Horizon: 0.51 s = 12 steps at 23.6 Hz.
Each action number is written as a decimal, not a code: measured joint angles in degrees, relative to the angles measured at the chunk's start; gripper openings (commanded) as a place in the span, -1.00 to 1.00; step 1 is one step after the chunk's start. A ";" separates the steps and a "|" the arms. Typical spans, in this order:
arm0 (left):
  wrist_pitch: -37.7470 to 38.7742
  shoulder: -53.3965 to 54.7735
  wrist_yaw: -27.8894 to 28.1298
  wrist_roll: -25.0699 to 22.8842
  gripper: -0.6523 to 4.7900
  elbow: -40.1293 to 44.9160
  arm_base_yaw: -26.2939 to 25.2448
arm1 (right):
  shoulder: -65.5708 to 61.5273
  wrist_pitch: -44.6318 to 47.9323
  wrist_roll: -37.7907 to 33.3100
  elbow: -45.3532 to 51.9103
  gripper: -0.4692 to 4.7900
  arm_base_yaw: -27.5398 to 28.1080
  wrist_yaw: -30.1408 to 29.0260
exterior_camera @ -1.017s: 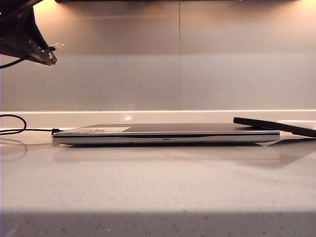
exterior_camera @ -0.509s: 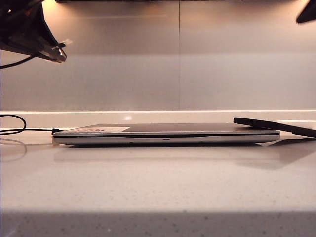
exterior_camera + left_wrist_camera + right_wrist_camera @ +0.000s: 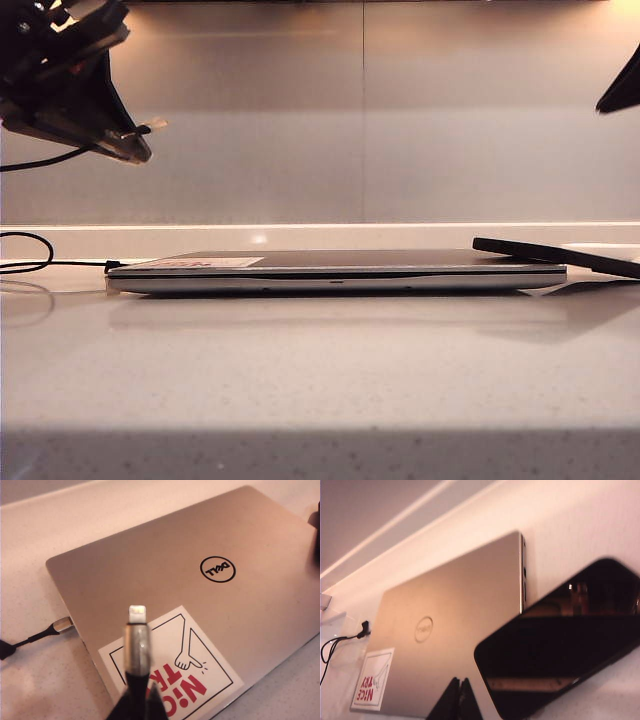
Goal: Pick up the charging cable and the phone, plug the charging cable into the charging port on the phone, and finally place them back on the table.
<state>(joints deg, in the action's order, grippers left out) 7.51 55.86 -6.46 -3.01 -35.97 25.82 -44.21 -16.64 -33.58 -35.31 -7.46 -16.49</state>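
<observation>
My left gripper (image 3: pixel 136 150) hangs high at the left, shut on the charging cable (image 3: pixel 137 647). The cable's silvery connector tip (image 3: pixel 156 126) sticks out past the fingertips, above the laptop's stickered corner. The black cord (image 3: pixel 40 160) trails off to the left. The phone (image 3: pixel 556 255), a thin black slab, lies tilted, with one end on the laptop's right edge and the rest over the table (image 3: pixel 320 380). In the right wrist view the phone (image 3: pixel 565 640) lies just beside my right gripper (image 3: pixel 459 684), which is shut on nothing. That gripper (image 3: pixel 622 94) shows only at the upper right edge of the exterior view.
A closed silver-grey laptop (image 3: pixel 335 270) with a red-lettered sticker (image 3: pixel 175 672) lies across the middle of the table. Another black cord (image 3: pixel 30 255) loops at the left and plugs into the laptop's side (image 3: pixel 61 625). A pale wall runs behind.
My left gripper has moved right and down with the cable. My right gripper has come into the exterior view at the upper right and dropped lower.
</observation>
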 measured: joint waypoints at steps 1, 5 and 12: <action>0.00 0.24 -0.02 -0.07 -0.78 0.00 0.00 | -0.68 -0.09 -0.44 0.00 -0.83 0.00 -0.20; 0.00 0.85 0.00 -1.18 -0.78 0.00 0.28 | -3.72 -1.40 -4.52 -0.02 -0.82 0.02 -0.70; 0.00 0.85 -0.02 -1.29 -0.78 0.00 0.35 | -10.45 -4.92 -17.86 0.02 0.47 0.33 -0.26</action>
<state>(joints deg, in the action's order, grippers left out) 7.51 56.71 -6.48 -4.29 -35.97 26.17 -54.65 -21.56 -51.44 -35.29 -7.14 -16.75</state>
